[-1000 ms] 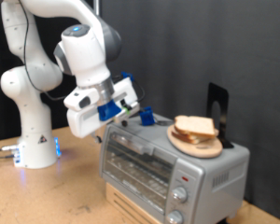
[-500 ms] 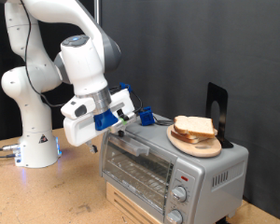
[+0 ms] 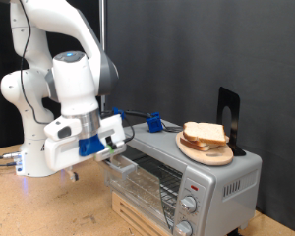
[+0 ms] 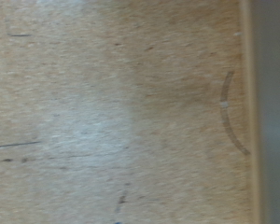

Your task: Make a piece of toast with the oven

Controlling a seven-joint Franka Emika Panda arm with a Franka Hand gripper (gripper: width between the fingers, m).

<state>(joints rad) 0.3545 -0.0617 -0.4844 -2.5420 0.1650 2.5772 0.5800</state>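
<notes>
Toast slices (image 3: 206, 135) sit stacked on plate (image 3: 206, 152) atop oven (image 3: 187, 182), none inside yet.
We judge door-opening step in hand: gripper (image 3: 110, 147) low by oven's front w/ door (image 3: 125, 165) swung down; fingers open. Wrist cam: bench and a grey strip at one edge. Task early.

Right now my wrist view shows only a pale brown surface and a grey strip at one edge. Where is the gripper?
Observer: The gripper is low at the front of the oven, at the exterior view's left, beside the door.
Operator: Is this door open?
Observer: It looks tilted partly open. The fingers are open and do not grip it.
Operator: Where is the bread?
Observer: A stack of slices lies on a wooden plate on top of the oven.
</notes>
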